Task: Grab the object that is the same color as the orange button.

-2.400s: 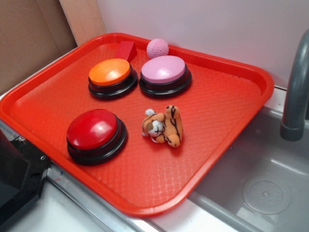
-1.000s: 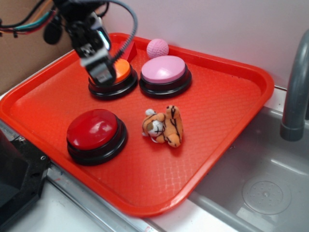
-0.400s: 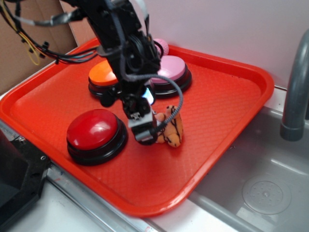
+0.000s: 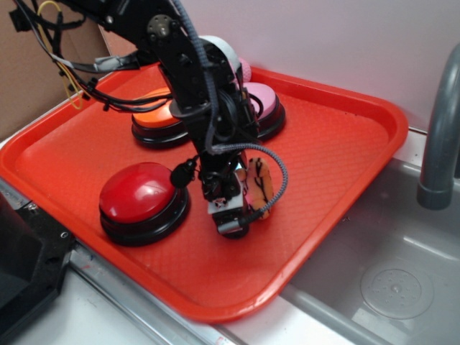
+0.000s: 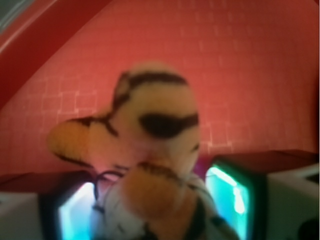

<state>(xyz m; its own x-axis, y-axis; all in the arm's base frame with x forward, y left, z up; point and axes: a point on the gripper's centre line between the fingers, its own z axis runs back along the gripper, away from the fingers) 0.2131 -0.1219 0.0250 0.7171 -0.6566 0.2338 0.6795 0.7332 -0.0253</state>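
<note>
From the exterior view, the tool (image 4: 228, 215) is down on the red tray (image 4: 345, 180), directly against the plush tiger (image 4: 260, 188), which lies near the tray's middle, just right of the red button (image 4: 142, 198) and in front of the orange button (image 4: 154, 118) and pink button (image 4: 260, 100). The approach looks done; the closing and the lift are left, as the tiger sits on the tray floor. Whether the fingers bracket it is hidden by the arm here. In the wrist view, blurred, the tiger (image 5: 150, 130) fills the frame centre between the two fingers (image 5: 227, 195) low at each side, which stand apart, so the tool reads as wide, not yet clamped.
</note>
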